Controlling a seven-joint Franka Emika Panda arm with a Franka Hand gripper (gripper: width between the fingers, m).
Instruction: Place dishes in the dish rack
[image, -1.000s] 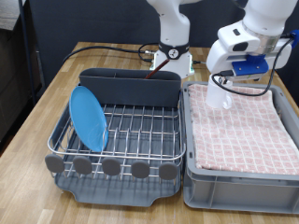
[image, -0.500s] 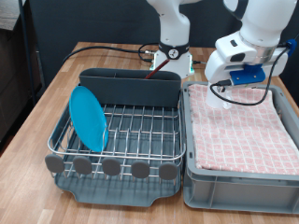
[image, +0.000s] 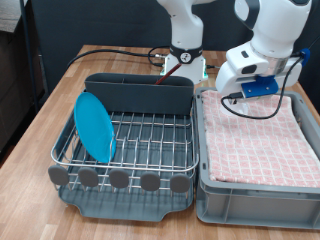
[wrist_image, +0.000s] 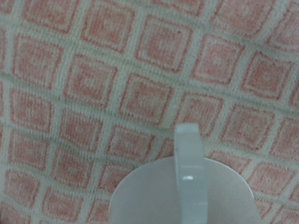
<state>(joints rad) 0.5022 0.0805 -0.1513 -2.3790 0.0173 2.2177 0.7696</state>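
The round bright-blue plate stands on edge in the left side of the dish rack. My gripper hangs over the near-left part of the grey tub lined with pink checked cloth, open at the small white cup, which rests on the cloth. In the wrist view the cup shows from above with one finger at its rim. A thin reddish-brown thing sticks up out of the rack's back compartment; I cannot tell whether it is the spoon.
The rack's tall grey back compartment stands between the wire grid and the robot base. Black cables run across the wooden table behind it. The tub sits right of the rack, touching it.
The gripper has come down and moved a little to the exterior view's left, with the white cup still on the pink cloth. The plate has not moved.
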